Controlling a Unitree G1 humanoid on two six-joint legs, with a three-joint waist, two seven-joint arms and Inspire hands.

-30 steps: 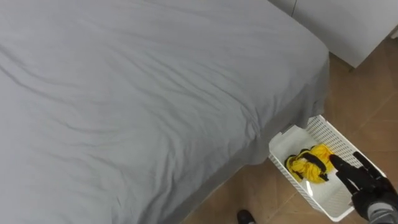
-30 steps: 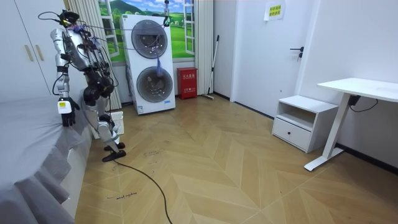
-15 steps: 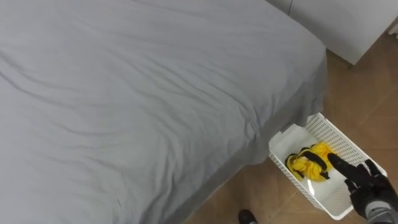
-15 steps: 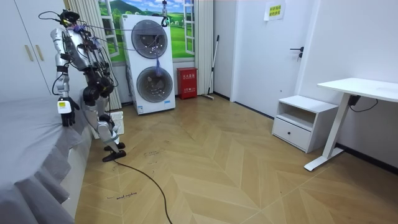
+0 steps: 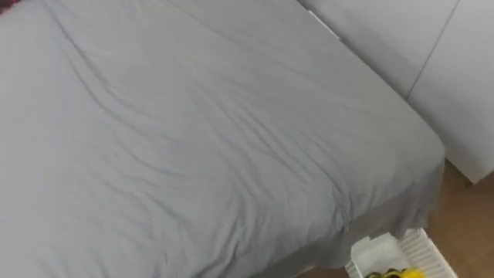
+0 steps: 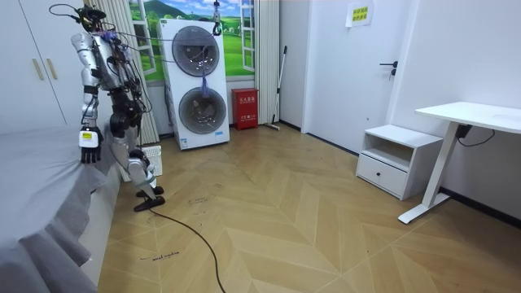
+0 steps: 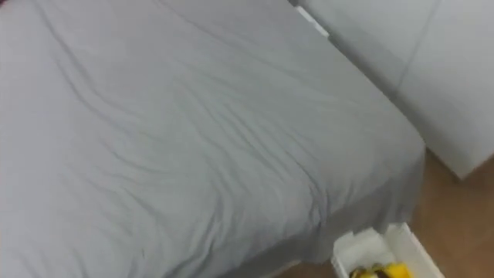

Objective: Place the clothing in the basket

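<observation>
Yellow clothes (image 5: 404,273) in basket (image 5: 431,250), left hand (image 6: 89,146) apart by bed (image 5: 193,139), its state unclear.

The bed (image 5: 193,139) is covered by a grey sheet (image 5: 255,85) with soft wrinkles — the sheet hangs down over the edge at the right corner. On the wooden floor (image 5: 467,224), just beside this corner, stands a white basket (image 5: 376,249) with perforated walls — low in both eye views.

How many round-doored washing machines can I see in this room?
2. The upper white washing machine sits stacked on the lower white washing machine, against the far wall, beside a red box. No others seem hidden.
</observation>
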